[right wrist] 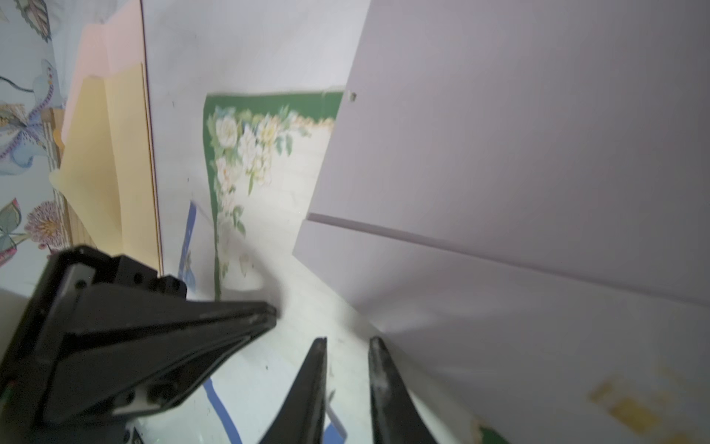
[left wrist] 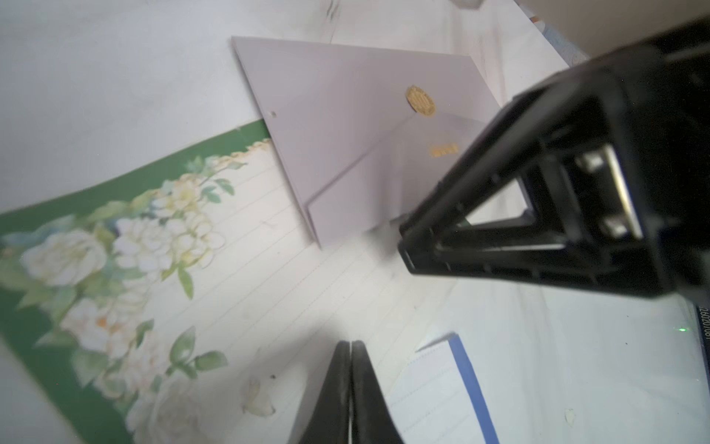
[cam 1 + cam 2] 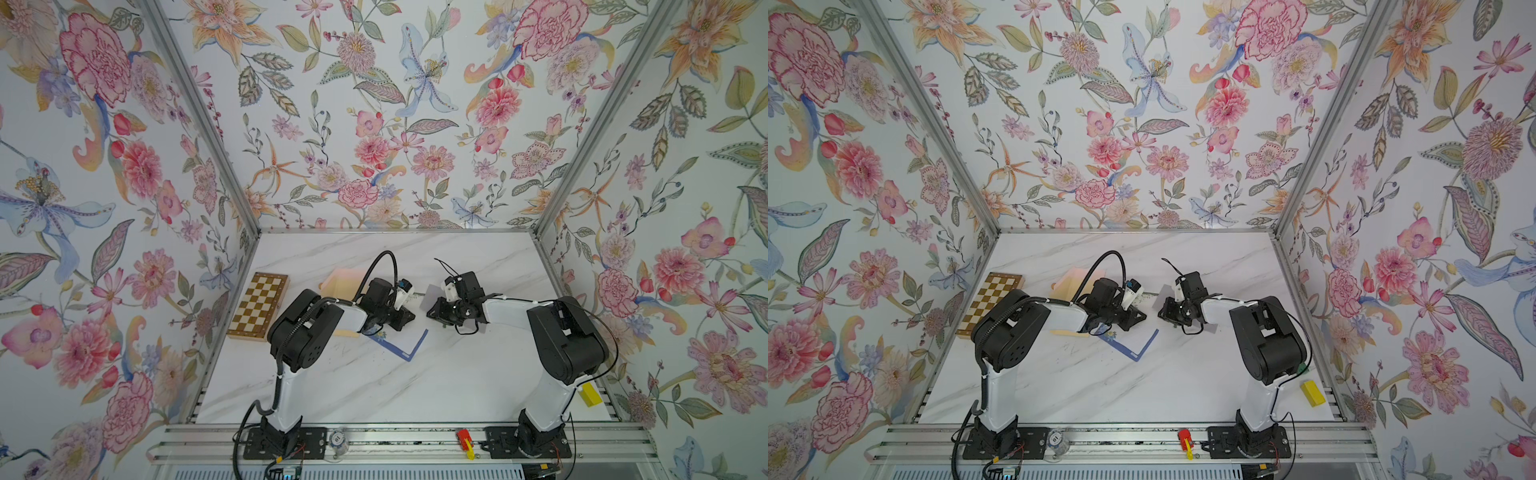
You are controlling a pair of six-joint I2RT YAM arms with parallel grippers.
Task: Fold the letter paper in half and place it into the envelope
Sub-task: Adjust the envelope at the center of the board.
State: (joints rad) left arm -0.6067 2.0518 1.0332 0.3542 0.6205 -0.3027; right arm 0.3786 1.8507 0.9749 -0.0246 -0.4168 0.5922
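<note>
1. Floral wallpaper (image 3: 374, 104) closes in a white marble-look table (image 3: 374, 386). Both arms reach to its middle with their tips nearly meeting, which suits a job needing two points of contact on one thin sheet.
2. In the wrist views, the green-bordered, lined letter paper with printed white flowers (image 2: 230, 269) lies flat on the table and shows no fold. One corner is tucked under the pale lilac paper envelope (image 2: 345, 115).
3. That overlap probably matters. The envelope, its round gold seal (image 2: 420, 100) facing up, sits close enough for a short transfer, but it also pins the corner, which would hinder a fold.
4. The left gripper (image 2: 350, 346) has its jaws pressed together, tips down at the sheet. Whether an edge is pinched between them cannot be told, but it looks placed to hold the paper steady.
5. The right gripper (image 1: 348, 342) stands a narrow gap apart with nothing in it, just beside the envelope's edge. It seems ready to take either the sheet or the envelope.
6. A white sheet with a blue border (image 3: 405, 340) lies partly hidden by the left arm. A wooden chessboard (image 3: 258, 305) and pink and yellow paper folders (image 1: 103, 153) sit towards the table's left. None seems part of the job.
7. Judged from this, the fold is not yet made.
</note>
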